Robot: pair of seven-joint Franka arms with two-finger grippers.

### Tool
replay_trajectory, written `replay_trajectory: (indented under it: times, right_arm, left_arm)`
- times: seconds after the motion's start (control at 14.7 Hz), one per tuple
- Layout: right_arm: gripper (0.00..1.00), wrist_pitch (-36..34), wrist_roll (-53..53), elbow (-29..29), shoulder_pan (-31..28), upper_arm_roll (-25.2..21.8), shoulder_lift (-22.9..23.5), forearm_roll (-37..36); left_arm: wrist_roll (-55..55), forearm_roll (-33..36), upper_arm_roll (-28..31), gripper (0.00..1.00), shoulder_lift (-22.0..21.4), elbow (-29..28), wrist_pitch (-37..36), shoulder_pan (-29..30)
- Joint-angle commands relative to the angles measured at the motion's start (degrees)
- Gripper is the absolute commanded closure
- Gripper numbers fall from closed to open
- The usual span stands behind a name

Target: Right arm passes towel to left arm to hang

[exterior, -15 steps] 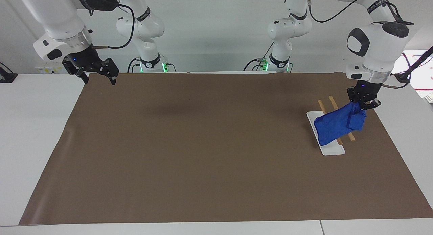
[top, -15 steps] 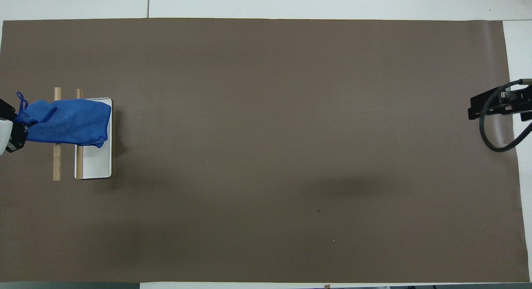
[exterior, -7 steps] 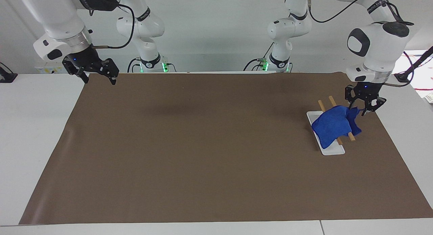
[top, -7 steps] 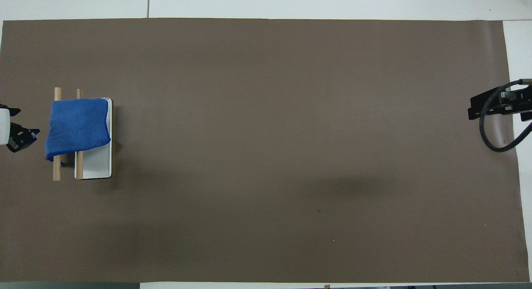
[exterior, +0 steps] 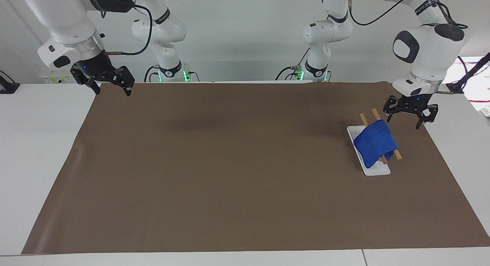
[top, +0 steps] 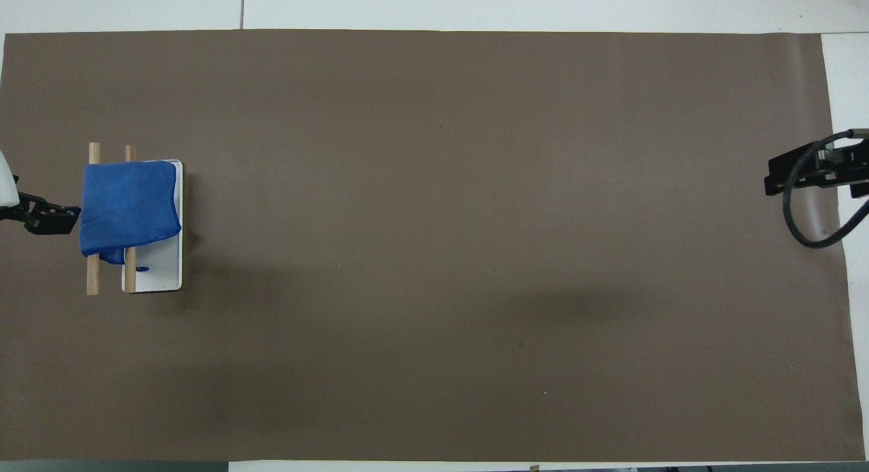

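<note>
I see the towel (exterior: 375, 142) draped over the two wooden rails (exterior: 397, 155) of a small rack that stands on a white base (exterior: 373, 170), toward the left arm's end of the desk (exterior: 229, 162). The cloth hangs across both rails, so its long axis runs crosswise to them, and one end falls down to the white base; a small part of it shows under the lower edge in the overhead view. The left gripper (exterior: 409, 115) hovers just beside the rack, on the side of the desk's edge at that end and a little above the rails. Its jaws are spread wide and hold nothing, and there is a clear gap between them and the cloth. So the towel lies from these jaws toward the middle of the desk and slightly down. The right gripper (exterior: 109, 84) waits in the air over the edge of the brown mat at its own end, well apart from the towel, with its jaws also wide and empty. The left arm is by far the nearer one. To my judgement the hanging is done; if I must correct the drape, I would use the left arm, coming in along the cloth's long axis, crosswise to the rails.
</note>
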Motion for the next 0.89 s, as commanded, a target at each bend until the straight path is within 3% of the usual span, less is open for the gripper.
replay_trajectory:
  times: [0.0, 0.34, 0.82]
  right_arm:
    - [0.0, -0.4, 0.71, -0.64, -0.62, 0.53, -0.59, 0.52]
    - [0.0, -0.32, 0.8, -1.43, -0.53, 0.44, -0.86, 0.25]
    - [0.0, -0.32, 1.42, -4.33, -1.23, 0.44, -2.79, 0.25]
  left_arm:
    - [-9.79, -1.57, -0.02, 0.0, 1.34, 3.94, -2.97, -2.31]
    - [-21.16, -5.07, -0.11, 0.0, 2.31, 7.28, -5.78, -5.3]
    - [-30.83, -5.79, -0.29, 0.0, 2.57, 16.87, -22.04, -8.82]
